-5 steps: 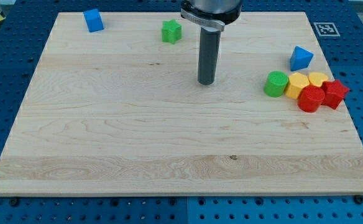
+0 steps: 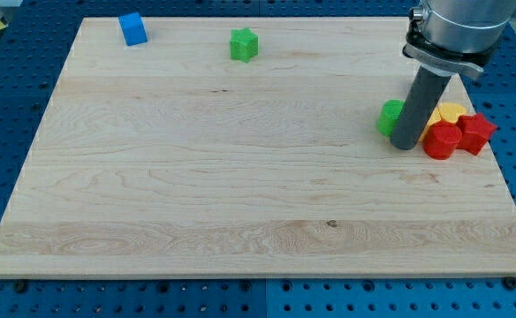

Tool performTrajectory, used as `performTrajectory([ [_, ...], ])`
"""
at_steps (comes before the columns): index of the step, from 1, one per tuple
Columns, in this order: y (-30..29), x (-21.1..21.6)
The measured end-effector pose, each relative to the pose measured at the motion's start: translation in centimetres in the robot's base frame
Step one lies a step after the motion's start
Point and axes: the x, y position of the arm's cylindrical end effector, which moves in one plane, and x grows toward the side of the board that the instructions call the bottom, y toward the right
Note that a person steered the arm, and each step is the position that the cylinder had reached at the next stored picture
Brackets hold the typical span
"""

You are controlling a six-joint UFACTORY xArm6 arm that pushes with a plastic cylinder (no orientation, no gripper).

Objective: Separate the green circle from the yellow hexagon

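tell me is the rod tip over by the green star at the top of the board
No, my tip sits at the view's right beside the green circle, far from the green star.

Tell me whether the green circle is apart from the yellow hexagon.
Cannot tell: my tip and rod cover the spot between green circle and yellow hexagon.

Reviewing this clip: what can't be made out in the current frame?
- Green circle: only its left part shows in the camera view; the rod hides the rest.
- Yellow hexagon: mostly hidden behind the rod, so whether the two blocks touch cannot be told.
- My tip: contact with the green circle cannot be confirmed.
- Blue block near the cluster: not visible; the arm would cover it.
- Arm above the rod: cut off by the view's top.
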Motion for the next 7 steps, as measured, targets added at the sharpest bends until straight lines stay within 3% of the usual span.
performTrajectory([
  [3, 1.8, -0.7],
  [5, -5.1, -1.8],
  [7, -0.2, 2.5],
])
